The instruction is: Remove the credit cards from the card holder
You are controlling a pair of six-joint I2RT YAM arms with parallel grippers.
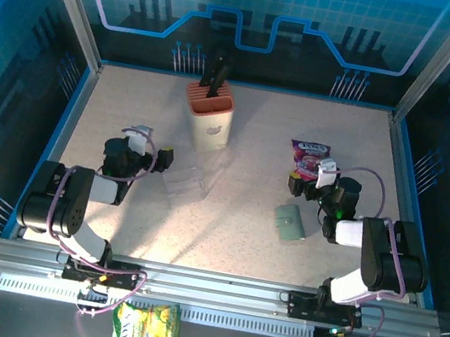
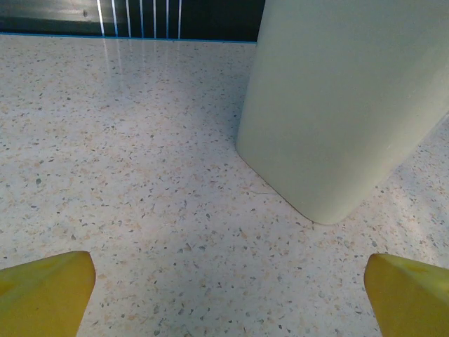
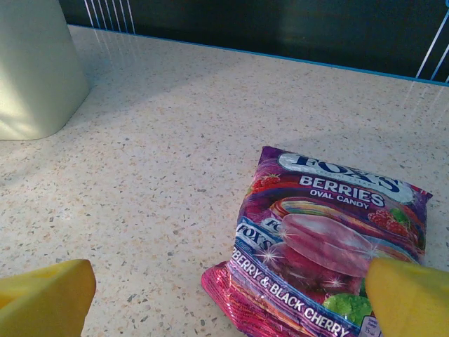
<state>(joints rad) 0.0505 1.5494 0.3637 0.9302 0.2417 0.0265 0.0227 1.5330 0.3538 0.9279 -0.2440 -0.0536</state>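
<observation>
Both left hand point(image 1: 160, 158) and right hand point(image 1: 298, 183) were released, empty; task unstarted, next likely reaching the card holder point(image 1: 289, 223) at right hand's 6 o'clock.

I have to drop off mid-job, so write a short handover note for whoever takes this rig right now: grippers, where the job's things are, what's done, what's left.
Left gripper: open, empty, low over the speckled table, facing the cream knife block.
Right gripper: open, empty, facing the purple candy packet.
Small flat grey-green card holder: on the table just nearer the bases than the right gripper; it looks folded shut and is untouched.
Done: nothing yet.
Left: open the holder and take out the credit cards.
</observation>
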